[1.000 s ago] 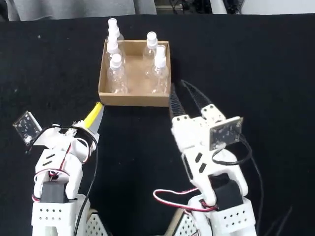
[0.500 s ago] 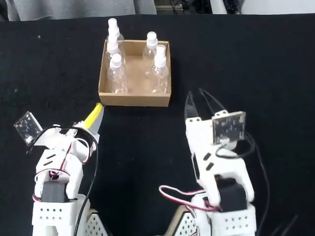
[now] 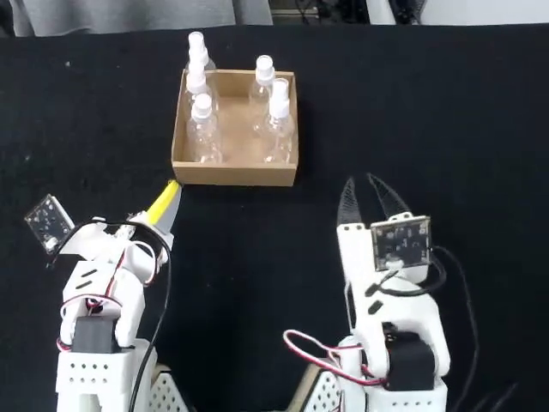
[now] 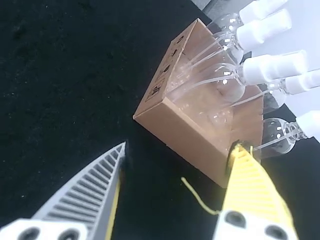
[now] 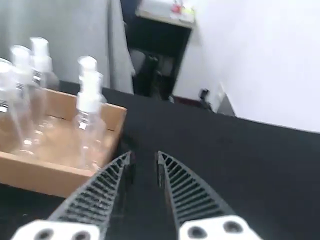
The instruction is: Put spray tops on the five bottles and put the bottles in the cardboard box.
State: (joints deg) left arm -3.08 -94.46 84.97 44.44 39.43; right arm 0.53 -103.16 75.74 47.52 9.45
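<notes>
You're working in what looks like a robotics lab or test room: a surface [image 3: 463, 112] draped in black cloth, two white plastic arms [image 3: 390, 300] with bare wiring [image 3: 313, 348], a grey curtain [image 5: 65, 35] behind, and a plain white wall [image 5: 255, 55].

The bottles [image 3: 206, 130] are gleaming as clear, glossy plastic, their spray tops [image 3: 202, 105] looking smooth and white. The cardboard box [image 3: 233, 174] is showing matt brown card, and the tabletop [image 3: 446, 120] is looking like dull black cloth.

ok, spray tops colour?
Spray tops are white; the high view shows it best.
</notes>
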